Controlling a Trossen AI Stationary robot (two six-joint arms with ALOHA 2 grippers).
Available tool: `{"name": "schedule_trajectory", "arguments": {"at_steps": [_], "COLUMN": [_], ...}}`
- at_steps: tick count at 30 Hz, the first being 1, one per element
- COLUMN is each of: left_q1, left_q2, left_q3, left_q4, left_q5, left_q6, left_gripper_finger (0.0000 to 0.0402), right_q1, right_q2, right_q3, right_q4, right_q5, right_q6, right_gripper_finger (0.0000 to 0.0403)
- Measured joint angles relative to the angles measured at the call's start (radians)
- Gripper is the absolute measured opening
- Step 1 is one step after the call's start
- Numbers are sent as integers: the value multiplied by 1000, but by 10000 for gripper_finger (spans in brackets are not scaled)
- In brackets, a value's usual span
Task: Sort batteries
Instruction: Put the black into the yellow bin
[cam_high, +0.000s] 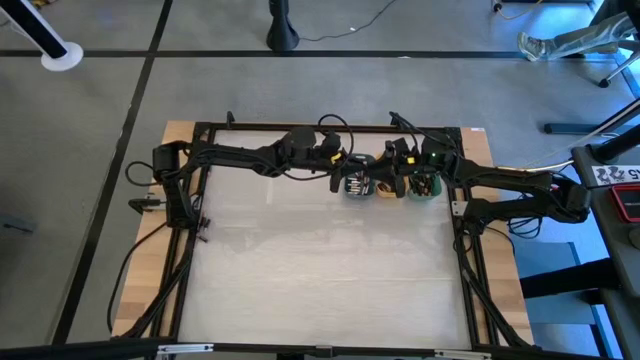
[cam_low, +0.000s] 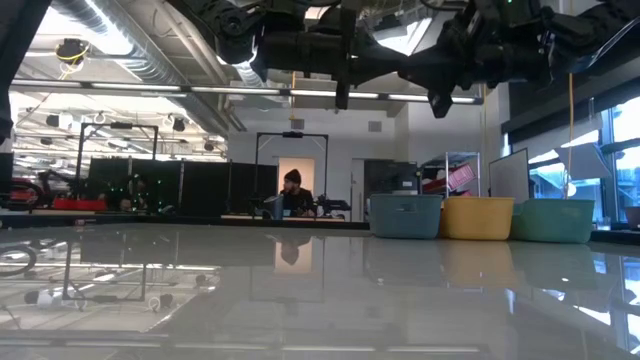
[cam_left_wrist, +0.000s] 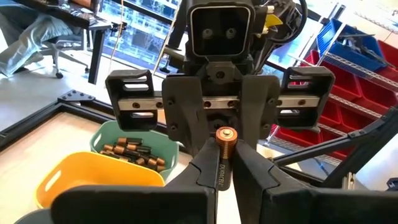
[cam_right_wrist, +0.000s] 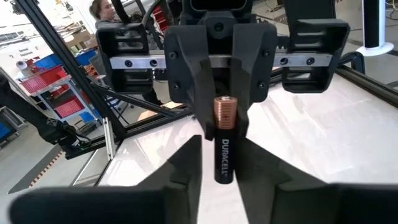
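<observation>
At the back edge of the table (cam_high: 320, 260): both my arms meet above the row of trays.
Left gripper (cam_right_wrist: 224, 138): pinched nearly shut on one battery (cam_right_wrist: 225, 155), held clear of the table.
Right gripper (cam_left_wrist: 222, 163): facing the left one, its fingers drawn in narrow against the sides of that same battery.
Held battery: copper end up, black lettered body below, standing between the two sets of fingertips.
Other batteries (cam_left_wrist: 134, 152): a heap lying in the green tray (cam_left_wrist: 102, 134).
Trays: the orange tray (cam_left_wrist: 93, 171) sits just beside the green one, with the slate-blue tray (cam_high: 358, 187) on the orange one's other side.
Room beyond: a person (cam_low: 292, 195) sits at a desk.
</observation>
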Motion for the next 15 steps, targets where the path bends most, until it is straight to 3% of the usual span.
{"name": "schedule_trajectory", "arguments": {"at_steps": [7, 15], "left_q1": [0, -1], "left_q2": [0, -1], "left_q3": [0, 0], "left_q4": [-1, -21], "left_q5": [1, -6], "left_q6": [-3, 31], "left_gripper_finger": [22, 93], "right_q1": [0, 0], "right_q2": [0, 0], "right_q3": [0, 0], "right_q4": [0, -2], "right_q5": [0, -3], "right_q6": [-4, -4], "right_gripper_finger": [22, 22]}}
